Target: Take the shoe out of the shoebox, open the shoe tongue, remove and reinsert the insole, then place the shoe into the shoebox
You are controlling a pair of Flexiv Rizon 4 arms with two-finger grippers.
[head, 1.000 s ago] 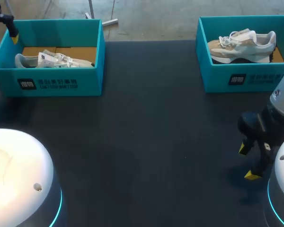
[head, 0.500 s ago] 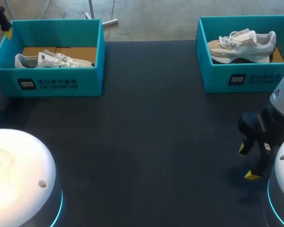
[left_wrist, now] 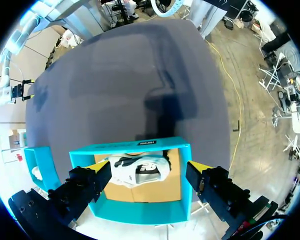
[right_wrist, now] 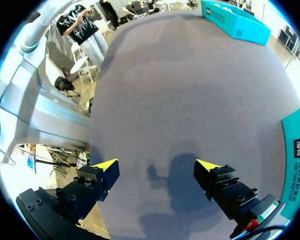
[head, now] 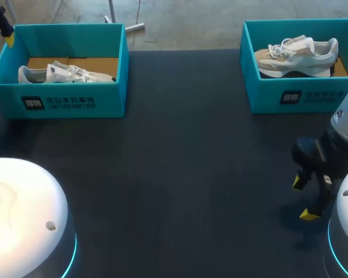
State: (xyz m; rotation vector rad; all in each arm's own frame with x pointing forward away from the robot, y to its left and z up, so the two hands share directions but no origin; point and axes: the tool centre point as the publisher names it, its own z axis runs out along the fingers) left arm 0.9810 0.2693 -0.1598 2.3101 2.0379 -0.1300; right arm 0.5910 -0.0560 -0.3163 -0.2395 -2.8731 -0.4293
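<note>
Shoe (head: 64,72) inside left shoebox (head: 107,99), dark printed label (head: 58,103) on front. Left wrist view alone shows left gripper (left_wrist: 149,169) wide open, empty, above it. Right gripper (right_wrist: 156,165) open, empty, over tabletop (right_wrist: 180,90).

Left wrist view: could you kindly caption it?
Open left claw frames a teal shoebox holding a white sneaker.
</note>
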